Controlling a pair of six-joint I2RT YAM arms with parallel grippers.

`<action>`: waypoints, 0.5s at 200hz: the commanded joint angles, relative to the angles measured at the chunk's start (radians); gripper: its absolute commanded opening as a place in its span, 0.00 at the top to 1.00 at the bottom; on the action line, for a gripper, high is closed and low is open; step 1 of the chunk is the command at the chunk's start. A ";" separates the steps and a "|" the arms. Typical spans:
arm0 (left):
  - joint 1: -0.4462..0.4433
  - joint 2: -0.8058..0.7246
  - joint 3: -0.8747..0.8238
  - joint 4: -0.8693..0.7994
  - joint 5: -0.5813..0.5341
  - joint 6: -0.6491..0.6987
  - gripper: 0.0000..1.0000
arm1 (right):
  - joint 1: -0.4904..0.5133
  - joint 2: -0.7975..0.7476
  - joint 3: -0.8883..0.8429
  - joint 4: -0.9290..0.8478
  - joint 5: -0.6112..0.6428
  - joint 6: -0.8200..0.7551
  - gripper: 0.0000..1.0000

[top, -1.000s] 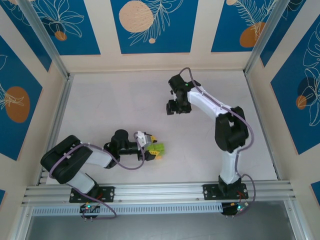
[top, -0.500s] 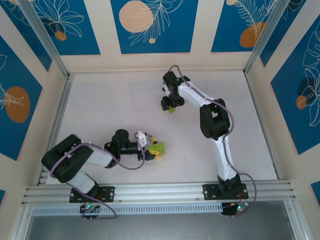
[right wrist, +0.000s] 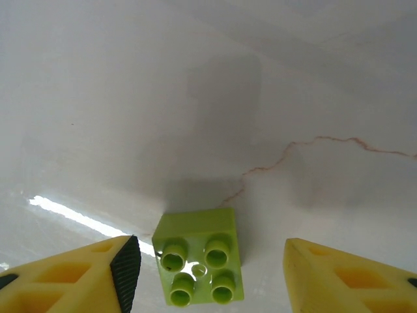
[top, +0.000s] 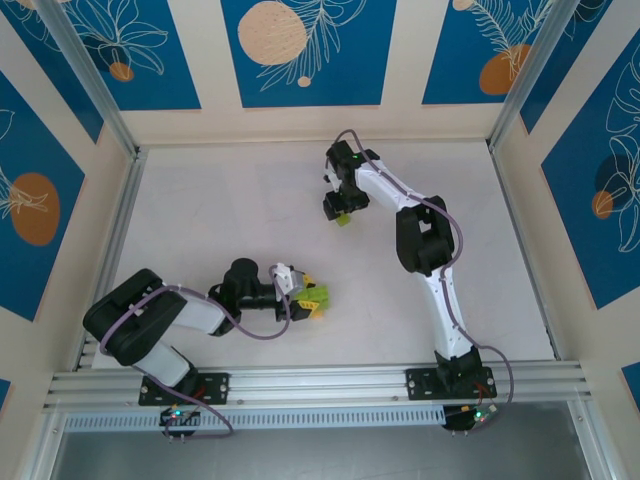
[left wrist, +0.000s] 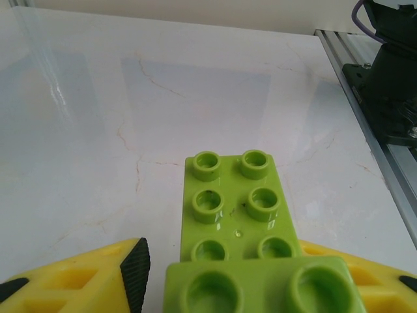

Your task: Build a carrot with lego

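Note:
A lime-green cluster of joined lego bricks fills the low middle of the left wrist view, studs up; its orange brick is hidden. My left gripper is part open around this cluster, yellow fingers on either side, low over the table at the front left. A single lime-green square brick lies on the table between the spread fingers of my right gripper, which is open and touches nothing. From above, that brick peeks out under the right gripper at mid-table.
The white marbled table stretches bare to the left and far side. An aluminium rail runs along the near edge. The right arm's base stands at the right of the left wrist view.
The right arm swung left and lowered its open gripper around the single green brick, and is still moving. The left arm and its cluster have not moved.

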 commanded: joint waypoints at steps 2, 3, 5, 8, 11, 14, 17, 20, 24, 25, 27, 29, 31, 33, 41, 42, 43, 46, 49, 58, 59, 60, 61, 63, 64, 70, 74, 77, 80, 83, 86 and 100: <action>0.008 0.010 0.021 -0.004 0.027 0.025 0.47 | -0.007 0.017 0.007 -0.018 -0.036 -0.015 0.40; 0.008 0.010 0.021 -0.004 0.028 0.025 0.47 | -0.007 0.018 0.007 -0.018 -0.036 -0.014 0.40; 0.009 0.010 0.021 -0.004 0.028 0.025 0.47 | -0.007 0.019 0.006 -0.018 -0.036 -0.014 0.40; 0.009 0.010 0.021 -0.004 0.028 0.025 0.47 | -0.007 0.021 0.007 -0.018 -0.036 -0.013 0.41; 0.008 0.011 0.021 -0.005 0.028 0.026 0.47 | -0.007 0.022 0.007 -0.018 -0.036 -0.012 0.41; 0.009 0.011 0.021 -0.004 0.028 0.026 0.47 | -0.007 0.024 0.007 -0.018 -0.036 -0.011 0.42; 0.009 0.012 0.021 -0.004 0.028 0.025 0.47 | -0.007 0.026 0.006 -0.019 -0.036 -0.011 0.42; 0.009 0.011 0.021 -0.004 0.028 0.025 0.47 | -0.007 0.027 0.007 -0.020 -0.034 -0.010 0.43; 0.010 0.012 0.022 -0.005 0.026 0.025 0.48 | -0.007 0.029 0.007 -0.021 -0.034 -0.009 0.43; 0.010 0.012 0.022 -0.005 0.026 0.025 0.48 | -0.006 0.029 0.007 -0.021 -0.034 -0.009 0.44; 0.009 0.011 0.022 -0.005 0.026 0.026 0.48 | -0.007 0.029 0.007 -0.022 -0.034 -0.009 0.44; 0.010 0.011 0.021 -0.005 0.026 0.026 0.48 | -0.007 0.031 0.006 -0.023 -0.035 -0.010 0.44; 0.010 0.011 0.021 -0.005 0.027 0.026 0.48 | -0.007 0.032 0.006 -0.022 -0.036 -0.009 0.44; 0.009 0.011 0.021 -0.006 0.026 0.026 0.48 | -0.007 0.031 0.004 -0.022 -0.036 -0.009 0.45; 0.010 0.010 0.021 -0.007 0.024 0.026 0.48 | -0.007 0.032 0.002 -0.023 -0.037 -0.009 0.45; 0.010 0.010 0.022 -0.007 0.024 0.027 0.48 | -0.007 0.032 0.002 -0.023 -0.037 -0.009 0.45; 0.010 0.009 0.022 -0.007 0.024 0.027 0.47 | -0.007 0.032 0.001 -0.024 -0.037 -0.009 0.45; 0.009 0.009 0.022 -0.007 0.024 0.026 0.48 | -0.006 0.033 0.001 -0.022 -0.037 -0.009 0.45; 0.009 0.010 0.022 -0.008 0.024 0.027 0.48 | -0.005 0.032 0.000 -0.022 -0.037 -0.009 0.45; 0.008 0.011 0.021 -0.007 0.024 0.026 0.48 | -0.005 0.032 -0.004 -0.022 -0.037 -0.009 0.46; 0.008 0.011 0.022 -0.008 0.024 0.027 0.48 | -0.005 0.032 -0.005 -0.022 -0.037 -0.009 0.46; 0.009 0.011 0.022 -0.008 0.024 0.027 0.48 | -0.005 0.032 -0.005 -0.022 -0.037 -0.009 0.46; 0.009 0.011 0.022 -0.008 0.024 0.027 0.48 | -0.005 0.033 -0.005 -0.022 -0.037 -0.009 0.46; 0.009 0.011 0.022 -0.008 0.024 0.027 0.48 | -0.006 0.032 -0.006 -0.022 -0.037 -0.009 0.46; 0.008 0.011 0.022 -0.008 0.024 0.027 0.48 | -0.005 0.032 -0.006 -0.022 -0.037 -0.009 0.47; 0.010 0.011 0.023 -0.010 0.023 0.026 0.48 | -0.005 0.032 -0.009 -0.022 -0.037 -0.010 0.47; 0.008 0.011 0.023 -0.010 0.024 0.028 0.48 | -0.004 0.032 -0.009 -0.022 -0.037 -0.009 0.47; 0.009 0.011 0.023 -0.010 0.024 0.028 0.48 | -0.004 0.033 -0.009 -0.022 -0.038 -0.011 0.47; 0.010 0.011 0.022 -0.010 0.023 0.029 0.48 | -0.004 0.033 -0.009 -0.023 -0.039 -0.011 0.47; 0.009 0.011 0.022 -0.011 0.023 0.029 0.48 | -0.004 0.034 -0.010 -0.024 -0.040 -0.012 0.47; 0.009 0.011 0.022 -0.013 0.023 0.029 0.48 | -0.004 0.034 -0.009 -0.025 -0.040 -0.011 0.47; 0.010 0.010 0.023 -0.012 0.023 0.029 0.48 | -0.003 0.035 -0.014 -0.027 -0.037 -0.014 0.47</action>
